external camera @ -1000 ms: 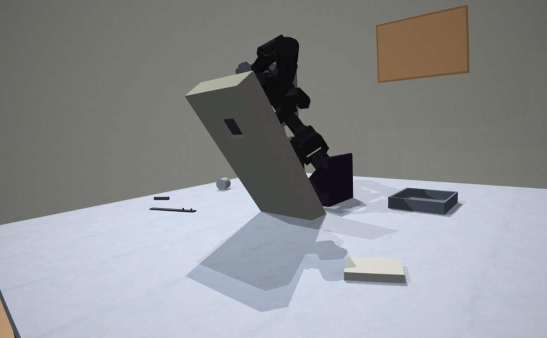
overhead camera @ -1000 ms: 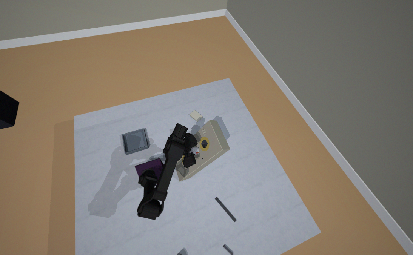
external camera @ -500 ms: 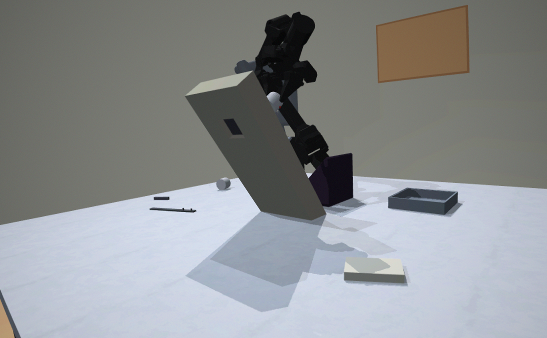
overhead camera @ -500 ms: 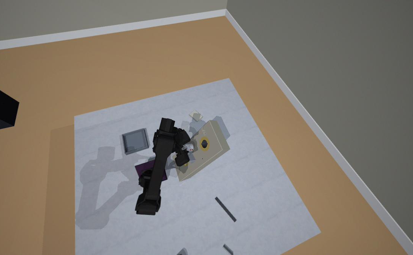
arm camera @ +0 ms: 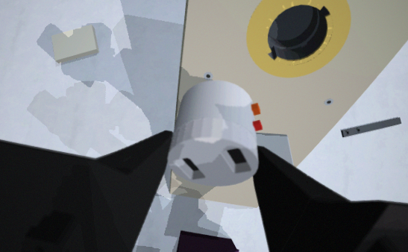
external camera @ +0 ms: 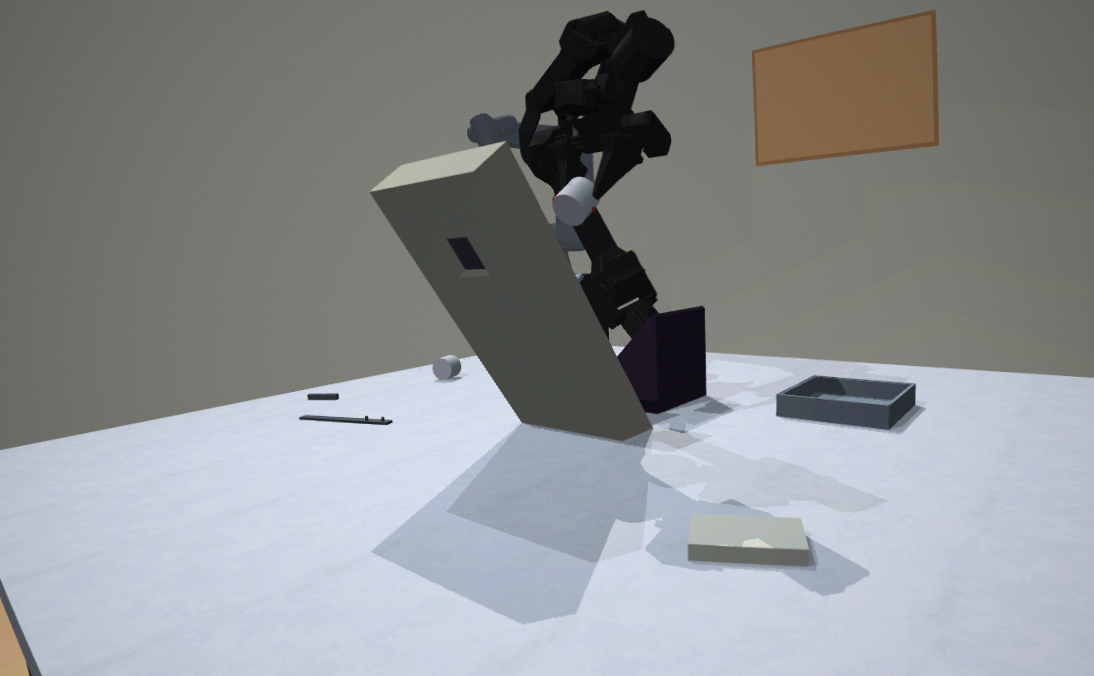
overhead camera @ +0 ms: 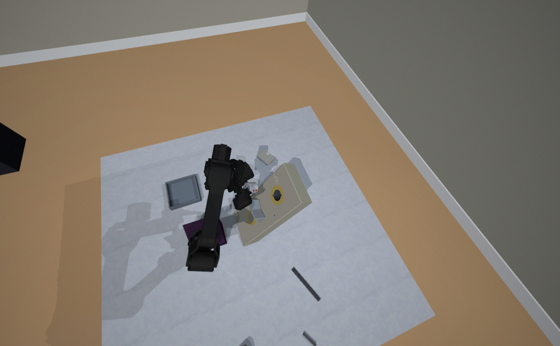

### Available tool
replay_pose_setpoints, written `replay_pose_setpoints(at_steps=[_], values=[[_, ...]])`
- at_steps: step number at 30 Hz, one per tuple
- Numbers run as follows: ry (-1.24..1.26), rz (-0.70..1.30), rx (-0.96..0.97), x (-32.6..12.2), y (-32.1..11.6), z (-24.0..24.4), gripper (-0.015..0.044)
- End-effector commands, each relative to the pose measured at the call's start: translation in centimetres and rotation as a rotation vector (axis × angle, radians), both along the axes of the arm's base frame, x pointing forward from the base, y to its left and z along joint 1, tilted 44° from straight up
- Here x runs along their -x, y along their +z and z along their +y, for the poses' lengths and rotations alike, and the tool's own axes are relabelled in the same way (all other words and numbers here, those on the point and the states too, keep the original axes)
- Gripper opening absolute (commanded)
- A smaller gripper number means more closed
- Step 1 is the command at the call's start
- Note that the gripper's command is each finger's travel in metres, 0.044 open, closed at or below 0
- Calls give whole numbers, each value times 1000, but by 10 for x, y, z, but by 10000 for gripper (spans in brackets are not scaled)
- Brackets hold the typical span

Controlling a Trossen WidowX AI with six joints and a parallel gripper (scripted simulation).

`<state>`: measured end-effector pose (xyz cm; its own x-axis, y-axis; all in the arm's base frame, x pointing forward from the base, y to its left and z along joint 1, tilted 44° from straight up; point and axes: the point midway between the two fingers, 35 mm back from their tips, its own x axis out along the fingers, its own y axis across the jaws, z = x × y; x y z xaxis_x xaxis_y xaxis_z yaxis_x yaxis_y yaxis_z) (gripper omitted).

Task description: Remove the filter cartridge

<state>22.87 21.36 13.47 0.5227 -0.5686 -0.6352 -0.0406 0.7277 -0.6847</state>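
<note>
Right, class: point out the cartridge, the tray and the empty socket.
cartridge (arm camera: 212,139), wrist view, its curved side
tray (external camera: 837,409), exterior view, its near wall
socket (arm camera: 297,31), wrist view, its dark hollow

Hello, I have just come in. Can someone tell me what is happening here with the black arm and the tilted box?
The arm's tool is shut on the round filter cartridge, whose face shows two narrow slots. The cartridge is out of the tilted service panel: its yellow-ringed socket is dark and empty. The arm holds the cartridge in the air in front of the panel. The grey tray stands apart on the other side of the arm, with nothing in it yet.
</note>
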Motion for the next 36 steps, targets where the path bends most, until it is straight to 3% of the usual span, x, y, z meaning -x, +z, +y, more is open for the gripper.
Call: replay_pose_setpoints(at_steps=[1,7,29,36], values=[[-13,-5,-8,-1,-17,14,0],[3,19,0,2,-23,17,0],[650,668,12,102,-136,91,0],[817,781,9,126,-156,103,0]])
